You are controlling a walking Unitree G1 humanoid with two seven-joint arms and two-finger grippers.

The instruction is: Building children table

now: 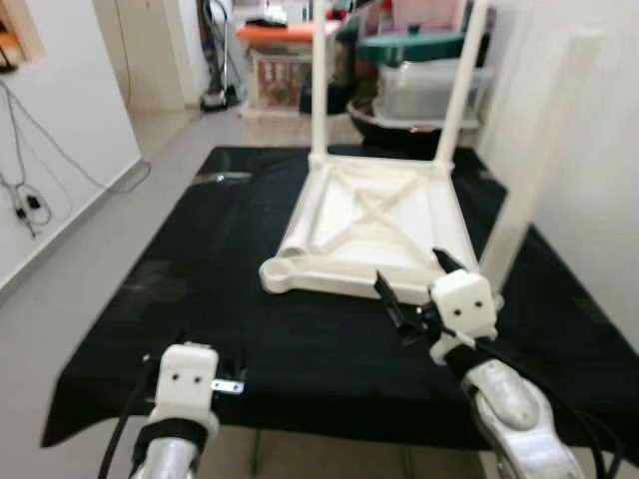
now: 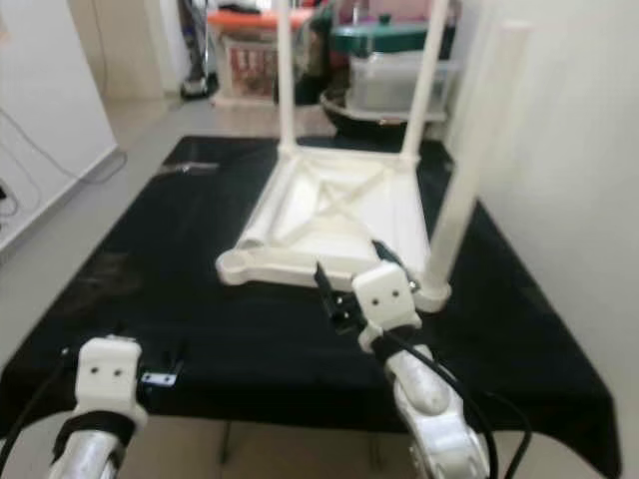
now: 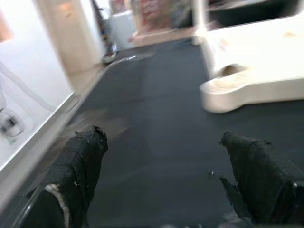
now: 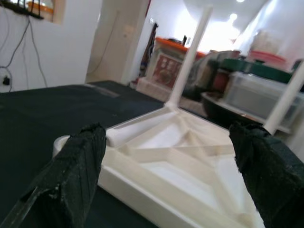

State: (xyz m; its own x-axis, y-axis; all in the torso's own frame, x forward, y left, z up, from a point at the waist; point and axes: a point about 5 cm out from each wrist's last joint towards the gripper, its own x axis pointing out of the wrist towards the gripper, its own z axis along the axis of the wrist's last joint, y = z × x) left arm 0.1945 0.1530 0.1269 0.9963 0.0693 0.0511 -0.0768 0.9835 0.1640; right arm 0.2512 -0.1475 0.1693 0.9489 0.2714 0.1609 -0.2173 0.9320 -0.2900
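Black-clothed bench carrying upside-down white plastic children's table top, centred, three white round legs up: two far, one near-right. Near-left corner socket empty. Looks like the leg-fitting step, fourth leg outstanding; lying in the upturned top along its left edge. Right gripper at near edge of top, fingers apart, empty. Left gripper low over near bench edge, fingers apart, empty. Next probably: pick up the leg, seat upright in that socket.

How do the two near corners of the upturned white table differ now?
The near right corner of the upturned table already carries an upright white leg; the near left corner shows only an empty round socket. The right gripper hovers open by the right corner; the left gripper, also open, hangs short of the left corner. Both corners rest on the black cloth.
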